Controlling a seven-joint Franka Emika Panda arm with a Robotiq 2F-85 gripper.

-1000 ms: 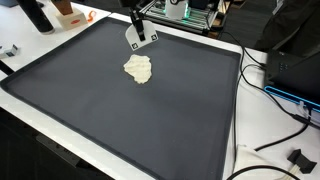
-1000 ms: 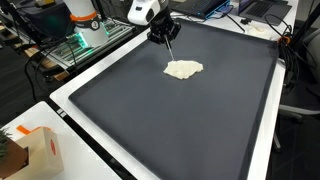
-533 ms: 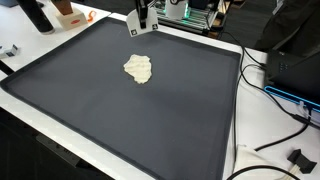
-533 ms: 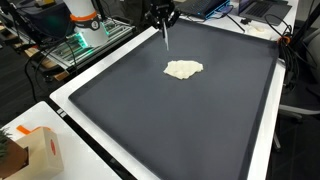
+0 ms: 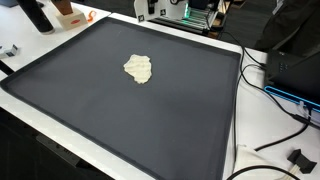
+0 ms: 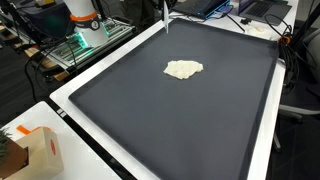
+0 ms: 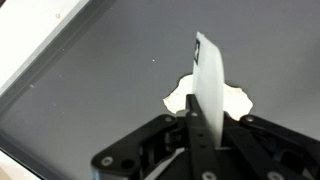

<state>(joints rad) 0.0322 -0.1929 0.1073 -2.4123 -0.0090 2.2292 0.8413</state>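
Note:
A crumpled cream-coloured lump [image 5: 139,68] [image 6: 183,69] lies alone on a large dark grey mat [image 5: 150,120] [image 6: 170,120], towards its far side. My gripper [image 6: 166,14] has risen high above the mat's far edge. Only its tip shows at the top of both exterior views [image 5: 143,10]. In the wrist view the gripper [image 7: 203,50] points down at the mat. Its two fingers are pressed together, with a thin white card held between them. The lump [image 7: 232,100] sits far below, partly hidden behind the fingers.
A white table rim [image 6: 70,105] borders the mat. An orange and white box [image 6: 38,150] stands at the near corner. A black bottle [image 5: 35,14], electronics [image 6: 75,45] and loose cables [image 5: 268,85] crowd the table's edges.
The gripper has lifted straight up from just above the mat near the lump, almost leaving both exterior views. The lump has not moved.

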